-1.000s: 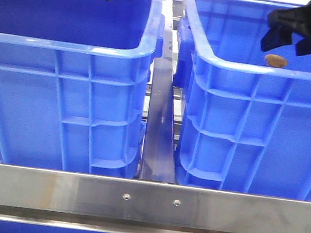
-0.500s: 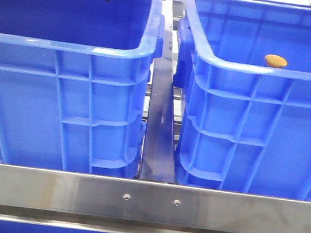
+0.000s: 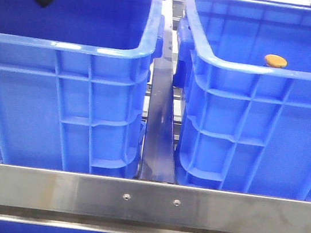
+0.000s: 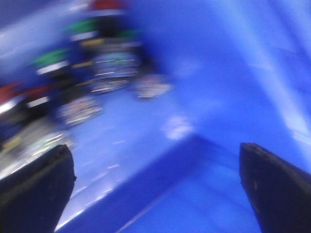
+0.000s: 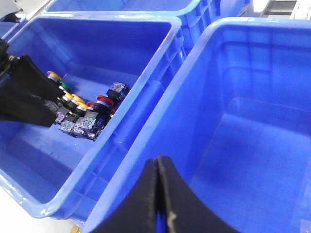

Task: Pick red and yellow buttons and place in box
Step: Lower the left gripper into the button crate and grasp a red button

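No readable text, label, brand, number or sign appears in any view. The ribbed outer walls of the two large bright blue plastic crates [image 3: 59, 103] are plain in the front view, and the brushed steel rail [image 3: 143, 203] before them bears only two small screws. The pale faces on the small switch blocks [image 5: 80, 124] heaped in one crate are too small and blurred to read.

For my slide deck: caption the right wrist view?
Closed right end effector above two blue crates; push buttons cluster in one.
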